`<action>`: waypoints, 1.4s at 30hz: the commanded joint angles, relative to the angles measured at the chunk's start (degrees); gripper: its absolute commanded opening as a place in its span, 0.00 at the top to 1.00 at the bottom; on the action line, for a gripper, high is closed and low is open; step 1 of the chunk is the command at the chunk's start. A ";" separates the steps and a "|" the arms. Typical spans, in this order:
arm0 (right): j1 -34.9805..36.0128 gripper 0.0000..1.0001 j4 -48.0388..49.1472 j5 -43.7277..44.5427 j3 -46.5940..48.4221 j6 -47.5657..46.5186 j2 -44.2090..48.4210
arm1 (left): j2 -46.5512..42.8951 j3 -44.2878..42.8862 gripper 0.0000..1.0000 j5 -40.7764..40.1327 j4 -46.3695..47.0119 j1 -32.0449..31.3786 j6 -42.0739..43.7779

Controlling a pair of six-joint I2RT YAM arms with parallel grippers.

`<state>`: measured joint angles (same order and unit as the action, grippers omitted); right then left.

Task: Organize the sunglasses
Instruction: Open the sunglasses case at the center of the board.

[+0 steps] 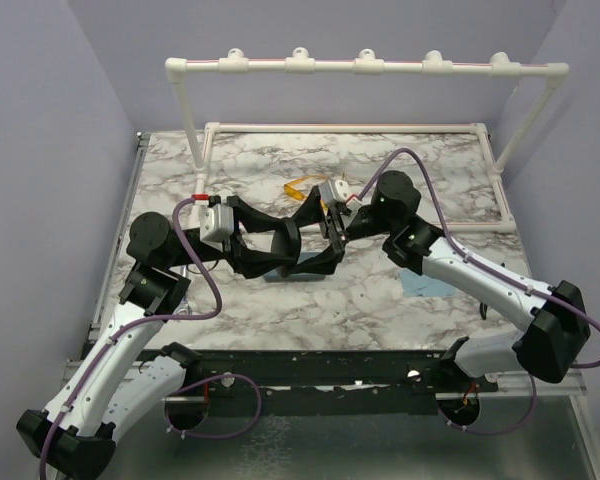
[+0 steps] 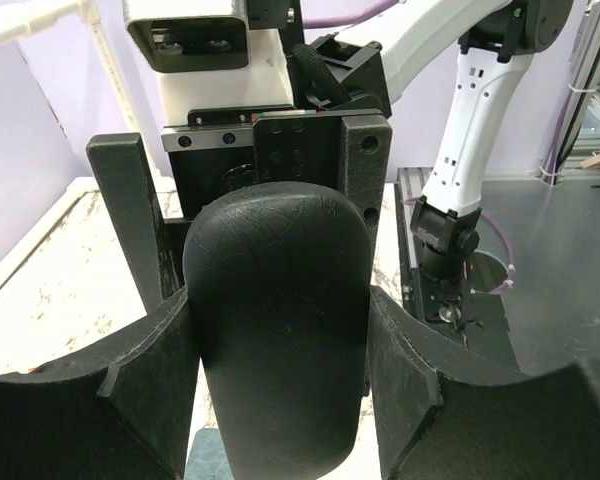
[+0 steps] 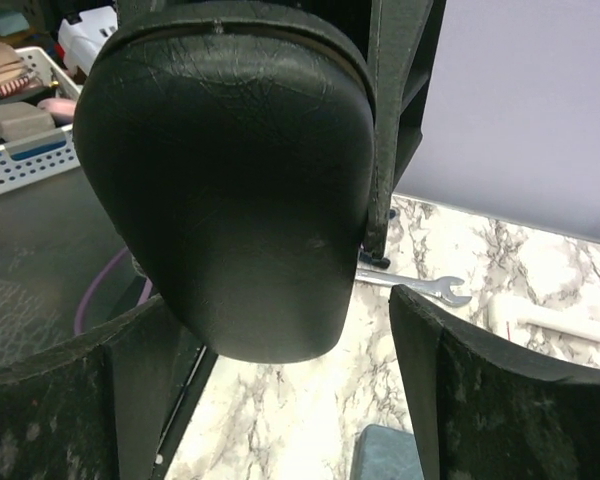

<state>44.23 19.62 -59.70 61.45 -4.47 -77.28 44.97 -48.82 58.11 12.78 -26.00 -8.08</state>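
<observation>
The yellow-orange sunglasses [image 1: 298, 189] lie on the marble table behind the grippers. The dark wire-frame pair is hidden. Both grippers meet over the table's middle at a black oval case [image 1: 298, 243]. My left gripper [image 1: 276, 243] is shut on the case [image 2: 276, 330], with a finger pressed against each side. My right gripper [image 1: 328, 240] is open around the other end of the case [image 3: 230, 180]. The case lies against its left finger, and a gap shows at its right finger [image 3: 480, 400]. The case is held above the table.
The grey-blue rectangular case [image 1: 292, 276] lies on the table under the held case; it also shows in the wrist views [image 2: 205, 462] [image 3: 385, 455]. A wrench [image 3: 420, 288] lies on the marble. A white pipe frame [image 1: 370, 65] stands at the back. A light blue patch [image 1: 425, 283] lies under the right arm.
</observation>
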 commanded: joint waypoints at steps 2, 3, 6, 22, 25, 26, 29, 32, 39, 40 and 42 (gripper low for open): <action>-0.15 0.28 0.05 -4.56 2.77 1.94 -1.69 | -0.86 -0.61 1.00 1.42 1.73 -0.02 -0.36; -0.19 0.38 0.31 -4.89 2.94 2.22 -1.90 | -0.92 -0.54 1.00 1.42 1.73 -0.02 -0.41; -0.19 0.65 -0.02 -5.29 3.23 2.06 -2.09 | -0.92 -0.27 1.00 0.87 1.73 -0.06 -0.36; -0.28 0.80 -7.18 -0.74 0.79 -0.68 2.86 | -2.61 -3.60 0.16 -7.14 -18.14 -0.02 12.92; -0.28 0.81 -7.52 -0.20 1.55 -0.27 2.07 | -0.78 -3.71 0.25 -11.01 -18.11 -0.04 8.59; -0.28 0.81 -7.30 -0.04 1.61 -0.01 1.90 | -0.16 -3.67 0.25 -12.50 -18.11 -0.09 6.21; -0.28 0.81 -6.70 0.31 1.49 0.53 1.67 | 0.51 -3.81 0.29 -14.54 -18.07 -0.10 5.13; -0.27 0.81 -6.03 0.22 1.47 1.06 1.69 | 0.71 -3.80 0.39 -16.92 -18.24 -0.28 5.07; -0.13 0.81 -5.83 -1.86 1.83 1.39 1.11 | 1.51 -3.52 0.46 -18.26 -18.37 -0.46 5.57; -0.11 0.82 -5.84 -2.40 1.90 1.39 1.08 | 1.60 -3.44 0.45 -17.28 -18.29 -0.46 5.54; 0.05 0.82 -5.94 -3.05 1.97 1.12 0.92 | 1.76 -3.29 0.51 -15.00 -17.68 -0.59 5.23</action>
<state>42.89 12.53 -58.22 62.37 -3.86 -76.23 45.39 -51.75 47.07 -4.86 -26.87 -2.66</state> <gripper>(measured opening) 0.592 0.594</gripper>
